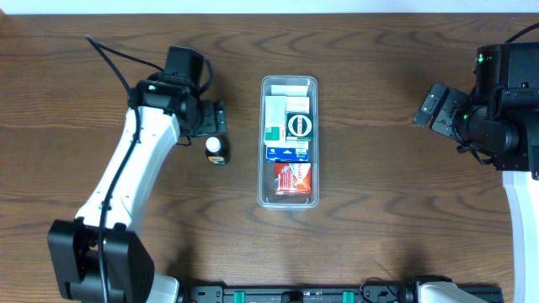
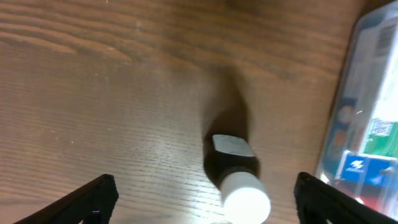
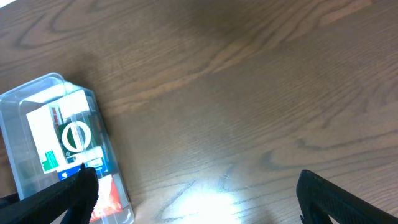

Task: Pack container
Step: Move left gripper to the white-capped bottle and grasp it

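The container [image 1: 289,82] is a long clear plastic tray at the table's middle, holding several small boxes: white and green ones, a blue one, a red one. It also shows in the left wrist view [image 2: 367,112] and in the right wrist view [image 3: 37,99]. A small dark bottle with a white cap [image 1: 216,151] stands on the table left of the container. My left gripper [image 1: 215,126] is open just above it; in the left wrist view the bottle [image 2: 236,174] sits between the spread fingers [image 2: 202,205]. My right gripper [image 1: 434,109] is open and empty at the far right, fingers spread [image 3: 199,199].
The wooden table [image 1: 379,210] carries only the container and the bottle. The left arm's base [image 1: 93,261] stands at the front left, the right arm's body [image 1: 514,118] at the right edge.
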